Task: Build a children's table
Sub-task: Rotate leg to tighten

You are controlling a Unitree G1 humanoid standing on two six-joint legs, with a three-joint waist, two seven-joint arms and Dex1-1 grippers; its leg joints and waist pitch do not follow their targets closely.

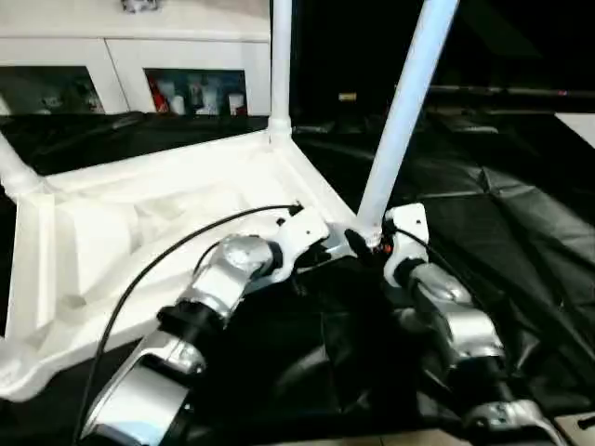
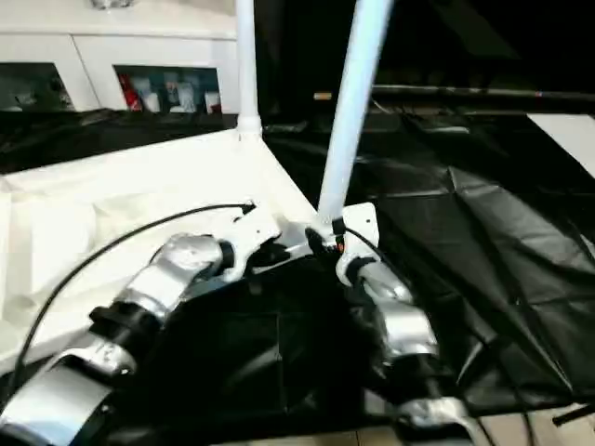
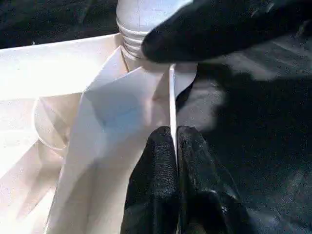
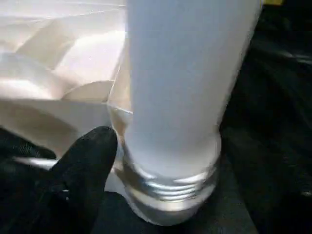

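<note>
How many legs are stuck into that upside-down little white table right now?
3 can be seen: one upright at the far corner, one leaning at the near right corner by the end effectors, one stub at the left corner. The fourth corner lies at the left edge of the left eye view.

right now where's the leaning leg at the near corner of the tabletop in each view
Left eye view: leaning leg, centre-right, running to the top edge.
Right eye view: same leg, just right of centre.
Left wrist view: its threaded foot at the top.
Right wrist view: leg across the centre.
Shared landmark: the threaded foot at the tabletop corner.
</note>
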